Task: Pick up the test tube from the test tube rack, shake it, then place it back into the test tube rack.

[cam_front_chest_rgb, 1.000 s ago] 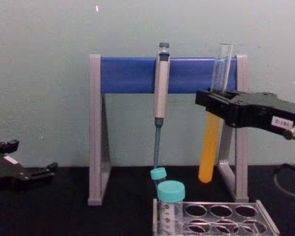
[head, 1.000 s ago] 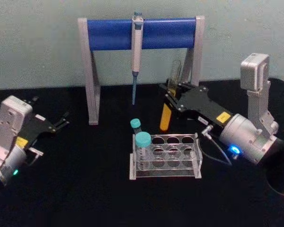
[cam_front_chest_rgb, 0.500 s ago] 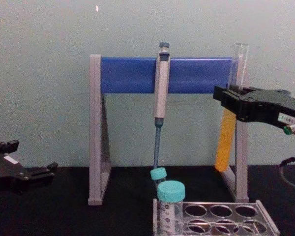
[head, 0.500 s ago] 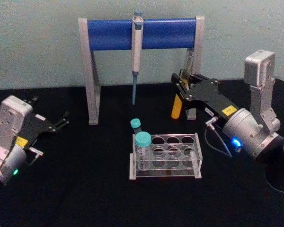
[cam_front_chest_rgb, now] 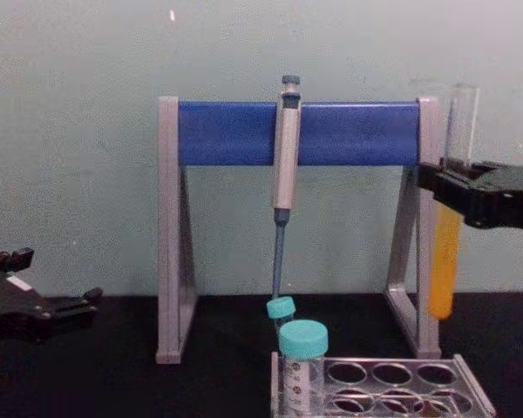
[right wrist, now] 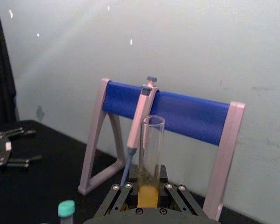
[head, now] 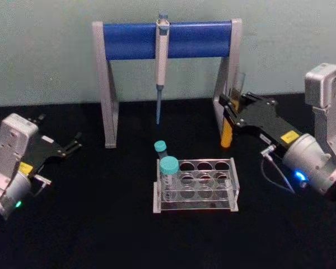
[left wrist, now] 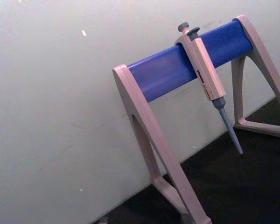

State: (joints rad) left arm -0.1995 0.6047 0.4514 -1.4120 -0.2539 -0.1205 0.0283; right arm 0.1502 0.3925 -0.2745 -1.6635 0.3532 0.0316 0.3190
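Behind the low clear plastic test tube rack (head: 233,193) and to its right, the right gripper (head: 228,110) hangs above the black table (head: 101,224), its fingers clamped on the tall slim clear glass test tube (head: 226,136). The tube stands near upright in front of the right leg of the grey-and-blue pipette stand (head: 168,40), well clear of the rack. Its orange-yellow lower half hangs below the fingers and its empty open top rises above them; the stretch in between is hidden by the fingers.

A yellow sticker on the right gripper's black body carries print too small to read, as does one on the left gripper (head: 74,143). The red marking along the grey pipette (left wrist: 206,77) hung on the stand cannot be read either.

In the chest view the rack (cam_front_chest_rgb: 471,392) is cut off below, and the right gripper (cam_front_chest_rgb: 438,181) runs off the edge. The left gripper sits low at the table's left side, fingers spread and empty. Two teal-capped tubes (head: 169,166) stand in the rack's left column.
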